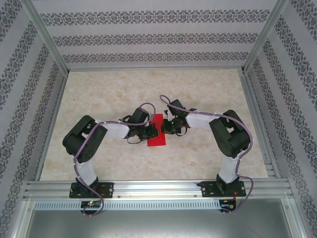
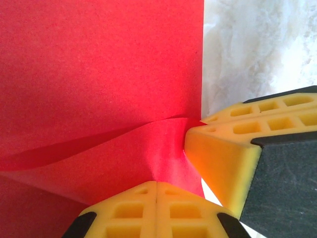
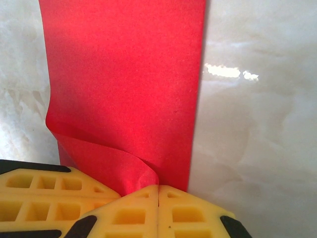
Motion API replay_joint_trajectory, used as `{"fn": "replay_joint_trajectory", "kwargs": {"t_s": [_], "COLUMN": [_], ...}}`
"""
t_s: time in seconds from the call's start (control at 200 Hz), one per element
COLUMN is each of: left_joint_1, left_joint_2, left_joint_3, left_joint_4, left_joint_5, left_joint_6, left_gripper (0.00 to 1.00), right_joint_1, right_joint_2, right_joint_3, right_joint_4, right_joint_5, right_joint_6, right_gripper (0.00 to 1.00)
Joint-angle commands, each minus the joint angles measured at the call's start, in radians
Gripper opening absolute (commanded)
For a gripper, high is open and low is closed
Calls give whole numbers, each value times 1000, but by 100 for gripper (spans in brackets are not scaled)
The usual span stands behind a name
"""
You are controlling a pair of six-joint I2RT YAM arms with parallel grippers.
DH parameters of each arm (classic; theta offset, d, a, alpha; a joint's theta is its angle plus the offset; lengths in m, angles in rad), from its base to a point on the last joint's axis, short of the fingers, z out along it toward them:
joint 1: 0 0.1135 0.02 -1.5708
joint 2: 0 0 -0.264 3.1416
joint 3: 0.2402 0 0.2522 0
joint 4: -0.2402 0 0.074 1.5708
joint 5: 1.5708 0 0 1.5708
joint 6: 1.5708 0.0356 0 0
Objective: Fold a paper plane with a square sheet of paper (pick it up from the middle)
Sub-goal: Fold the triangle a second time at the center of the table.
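Black and white plastic make up the left robot arm (image 1: 88, 141), which bends in from the aluminium rail (image 1: 158, 187) at the near edge toward the middle of the pale marbled worktop (image 1: 99, 94). At its tip the left gripper (image 1: 151, 132) meets the bright red sheet of thin paper (image 1: 157, 140). From the left wrist we see the left gripper (image 2: 156, 184) with its yellow ribbed jaws pressed together, a raised pucker of the red paper clamped in the seam between them. A soft ridge runs from there across the sheet toward the left of that picture. Just beside them, on the right of that view, a yellow jaw of the other arm touches the same edge of the paper.

We find the paper at the centre of the worktop, between the two grippers, a long narrow strip slightly tilted in the top view. It lies on the worktop, puckered up only near the grippers.

Further right, the right gripper (image 1: 167, 127) comes at the sheet from the opposite side, carried by the right robot arm (image 1: 228, 134). In the right wrist view its jaws are closed tight on a curled fold of the paper, and the strip stretches away from them with bare worktop on both sides.
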Motion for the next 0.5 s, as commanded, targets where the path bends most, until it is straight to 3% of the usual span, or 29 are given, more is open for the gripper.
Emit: {"fn": "replay_joint_trajectory", "kwargs": {"t_s": [0.0,0.115,0.315,0.495], "left_joint_1": [-12,-11,-13,-13], "left_joint_2": [18,15,7,8], "left_joint_3": [2,3,-8,-20], "left_joint_4": [-29,-53,-91,-87], "left_joint_5": [-27,-46,-88,-107], "left_joint_6": [-2,-8,-30,-54], "left_gripper": [2,1,0,0], "right_joint_1": [-3,-5,-12,-9], "right_joint_2": [2,-1,-75,-133], "right_joint_3": [24,39,43,-5], "right_joint_4": [11,-4,-24,-2], "right_joint_5": [25,32,88,75], "right_joint_6": [-24,-28,-18,2], "right_gripper": [6,9,24,24]}}
